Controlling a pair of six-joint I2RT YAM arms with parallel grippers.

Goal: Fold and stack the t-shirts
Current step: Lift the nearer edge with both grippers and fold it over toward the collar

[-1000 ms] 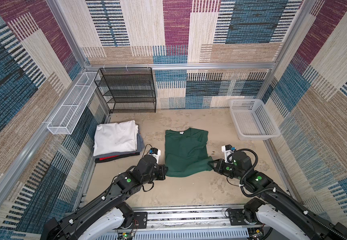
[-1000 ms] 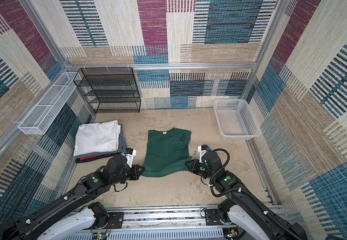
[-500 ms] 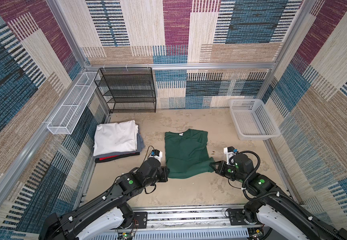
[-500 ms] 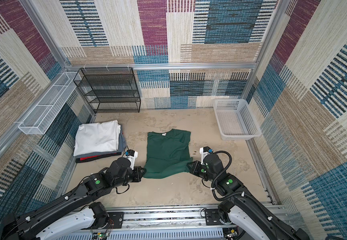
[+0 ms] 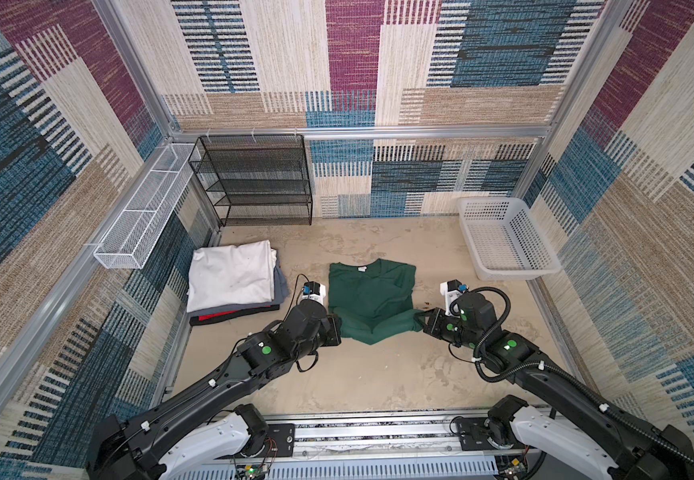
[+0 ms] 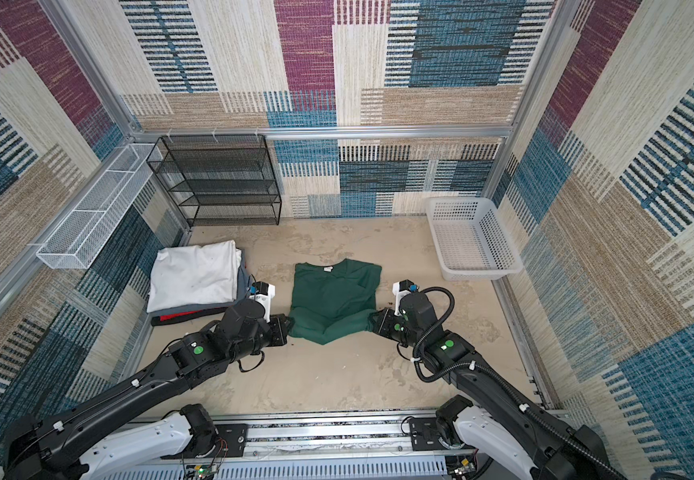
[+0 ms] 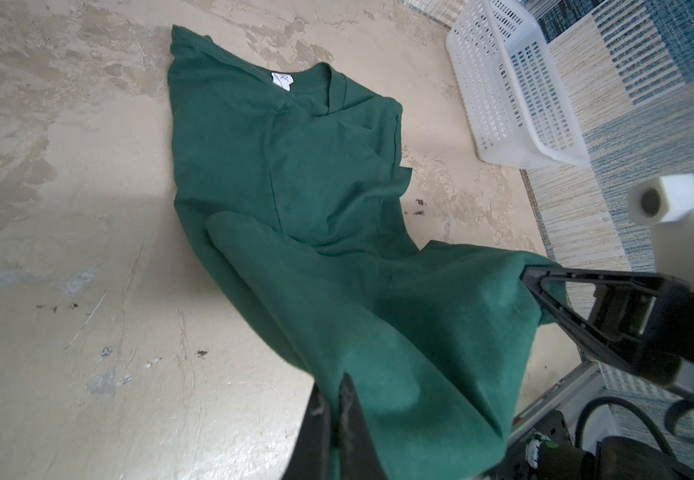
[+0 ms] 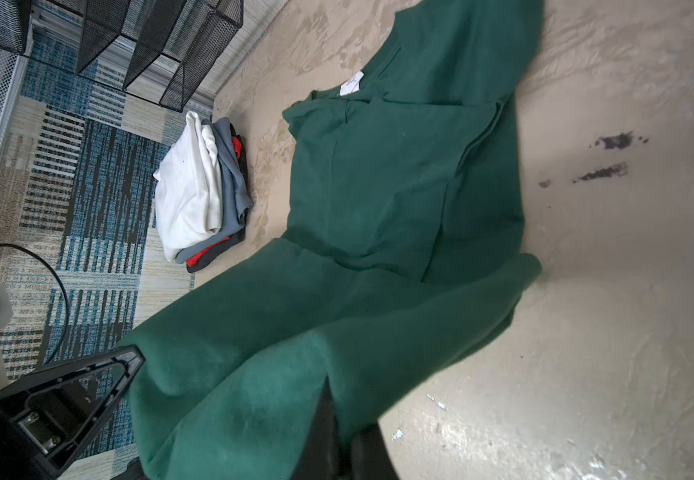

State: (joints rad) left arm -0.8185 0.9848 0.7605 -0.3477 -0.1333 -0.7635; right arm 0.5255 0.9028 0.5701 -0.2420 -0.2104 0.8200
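one green shirt [image 5: 368,296], one folded stack [image 5: 232,279]

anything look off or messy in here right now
Minor things only: dark smudges mark the table beside the green t-shirt, whose folded-in sleeve lies rumpled. The folded white t-shirt shows small spots.

Beige stained tabletop [image 5: 378,374] w/ green t-shirt [image 5: 368,291] mid, collar end flat, near hem raised; folded shirt stack [image 5: 233,282] left; white basket [image 5: 519,272] far right; black mesh rack [image 5: 253,183] at back.
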